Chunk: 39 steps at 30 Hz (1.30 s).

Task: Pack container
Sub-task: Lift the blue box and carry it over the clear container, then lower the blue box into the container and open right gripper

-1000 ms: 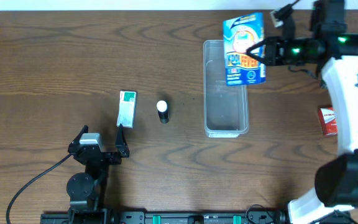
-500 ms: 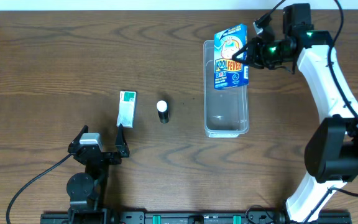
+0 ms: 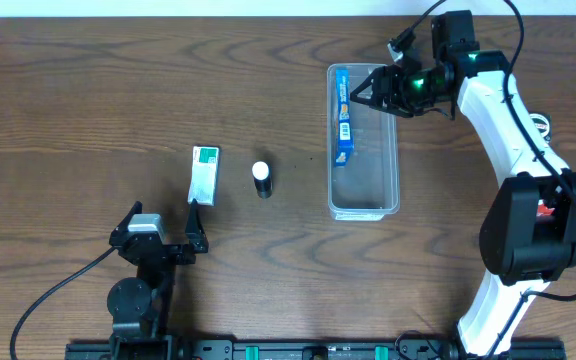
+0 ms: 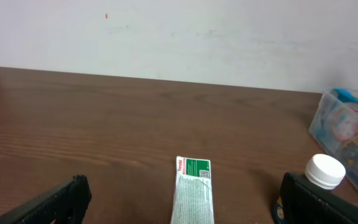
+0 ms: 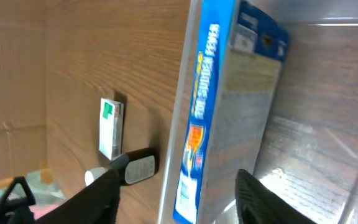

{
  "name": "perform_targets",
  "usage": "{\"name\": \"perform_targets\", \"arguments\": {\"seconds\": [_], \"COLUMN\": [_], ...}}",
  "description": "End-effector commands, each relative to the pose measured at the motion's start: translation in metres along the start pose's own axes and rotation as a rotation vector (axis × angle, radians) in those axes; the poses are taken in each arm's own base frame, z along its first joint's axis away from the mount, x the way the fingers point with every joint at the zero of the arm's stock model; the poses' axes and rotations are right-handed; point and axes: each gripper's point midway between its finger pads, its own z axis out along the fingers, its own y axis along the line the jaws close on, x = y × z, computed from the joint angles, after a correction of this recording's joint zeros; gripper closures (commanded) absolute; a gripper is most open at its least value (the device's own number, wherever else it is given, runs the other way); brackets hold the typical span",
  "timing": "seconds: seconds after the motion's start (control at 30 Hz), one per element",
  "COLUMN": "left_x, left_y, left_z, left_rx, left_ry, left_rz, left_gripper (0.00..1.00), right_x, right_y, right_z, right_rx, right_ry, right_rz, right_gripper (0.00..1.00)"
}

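Container (image 3: 366, 185) sat right of centre on the table (image 3: 88, 90), long axis running away from the robot. Blue carton (image 3: 343, 118) stood on its thin edge inside, against the long wall nearer the loose items. Right gripper (image 3: 368, 88) hung over the far end, jaws spread wide, gripping nothing, one finger close to the carton. Main risk: a finger catching the carton or rim on the way out, toppling the carton or dragging the light bin askew. Left gripper (image 3: 165, 222) lay wide open and empty, near the green-and-white box (image 3: 204, 173) and white-capped bottle (image 3: 261, 178), both yet unpacked.
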Motion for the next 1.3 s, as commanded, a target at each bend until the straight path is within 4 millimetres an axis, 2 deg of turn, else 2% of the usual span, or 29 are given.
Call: {"name": "perform_targets", "arguments": {"seconds": [0.0, 0.13, 0.33, 0.47, 0.57, 0.67, 0.87, 1.07, 1.27], "left_x": [0.016, 0.016, 0.016, 0.016, 0.016, 0.016, 0.016, 0.016, 0.016], "left_y": [0.0, 0.0, 0.0, 0.0, 0.0, 0.0, 0.0, 0.0, 0.0], "left_z": [0.001, 0.001, 0.001, 0.001, 0.001, 0.001, 0.001, 0.001, 0.001], "left_rx": [0.006, 0.006, 0.006, 0.006, 0.006, 0.006, 0.006, 0.006, 0.006], "left_ry": [0.051, 0.051, 0.051, 0.051, 0.051, 0.051, 0.051, 0.051, 0.051], "left_rz": [0.003, 0.003, 0.003, 0.003, 0.003, 0.003, 0.003, 0.003, 0.003], "left_gripper": [0.02, 0.02, 0.02, 0.02, 0.02, 0.02, 0.02, 0.02, 0.02], "right_x": [-0.002, -0.002, 0.002, 0.01, 0.014, 0.018, 0.021, 0.021, 0.025], "right_y": [0.003, 0.001, 0.011, 0.022, 0.012, 0.008, 0.006, 0.003, -0.018], "right_z": [0.001, -0.001, 0.003, 0.016, 0.029, 0.04, 0.049, 0.051, 0.057], "right_rx": [-0.014, -0.007, -0.031, -0.011, 0.143, 0.271, 0.413, 0.42, 0.477], "right_ry": [0.001, -0.002, 0.012, 0.035, 0.028, 0.021, -0.001, 0.004, 0.034], "right_rz": [0.0, 0.019, 0.008, -0.083, -0.126, -0.181, -0.239, -0.238, -0.213], "right_gripper": [0.38, 0.38, 0.5, 0.68, 0.88, 0.98, 0.99, 0.99, 0.99]}}
